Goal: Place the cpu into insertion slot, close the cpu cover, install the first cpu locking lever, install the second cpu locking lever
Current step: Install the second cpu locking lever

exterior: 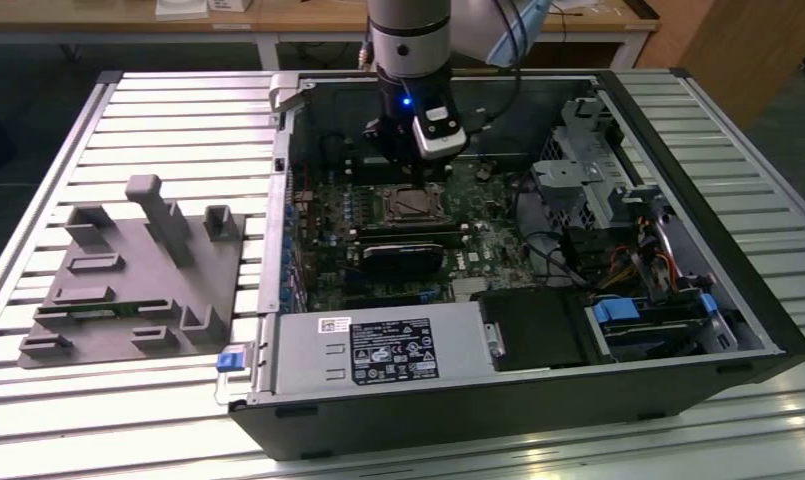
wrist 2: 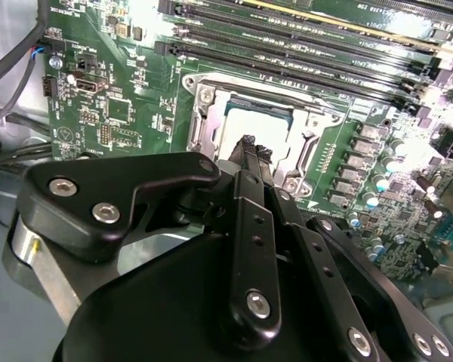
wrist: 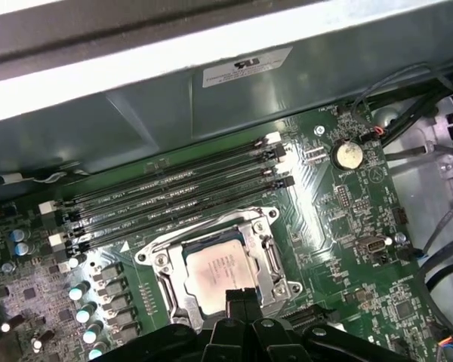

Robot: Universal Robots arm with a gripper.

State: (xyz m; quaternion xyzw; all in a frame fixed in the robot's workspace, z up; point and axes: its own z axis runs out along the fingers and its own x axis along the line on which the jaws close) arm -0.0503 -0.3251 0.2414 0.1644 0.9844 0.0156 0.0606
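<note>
The cpu (wrist: 219,265) lies flat in the insertion slot (exterior: 409,203) on the green board, its pale metal face showing in both wrist views (wrist 2: 251,121). The silver cpu cover (wrist: 269,250) lies down around it as a frame, the chip showing through its window (wrist 2: 202,127). My gripper (wrist 2: 251,145) is shut with nothing between its fingers. Its tips hover just over the edge of the socket (wrist: 238,296). In the exterior view the gripper (exterior: 417,172) hangs inside the open computer case, just beyond the socket.
Long black memory slots (wrist: 174,200) run beside the socket. A black card (exterior: 405,250) lies nearer the camera, then the power supply (exterior: 375,350). Drive cage and cables (exterior: 602,200) crowd the exterior view's right. A grey fixture (exterior: 135,275) sits on the slatted table, left.
</note>
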